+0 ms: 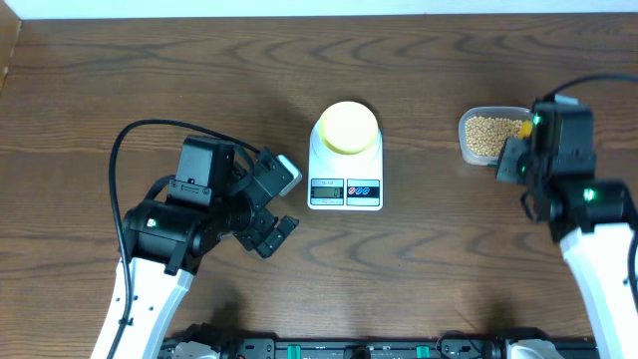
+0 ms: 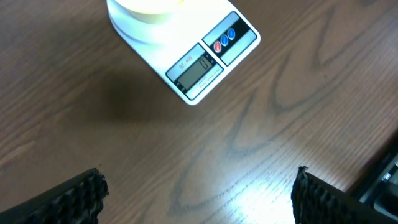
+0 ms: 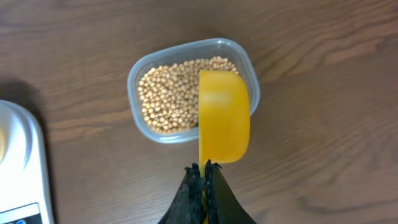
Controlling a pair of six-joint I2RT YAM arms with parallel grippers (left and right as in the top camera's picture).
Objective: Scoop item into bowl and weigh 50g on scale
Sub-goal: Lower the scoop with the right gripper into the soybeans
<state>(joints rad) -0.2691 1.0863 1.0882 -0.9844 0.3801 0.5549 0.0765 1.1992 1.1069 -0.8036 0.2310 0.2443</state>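
counting one bowl, one scale, one scoop, one tub

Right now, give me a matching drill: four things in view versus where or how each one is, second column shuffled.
Things:
1. bowl
2. scoop
3. beans
4. left pincer

Place or state:
A. open, over bare table
B. in the clear tub
C. on the scale
D. clamped in the right pincer

Pairs: 1-C, 2-D, 3-B, 4-A
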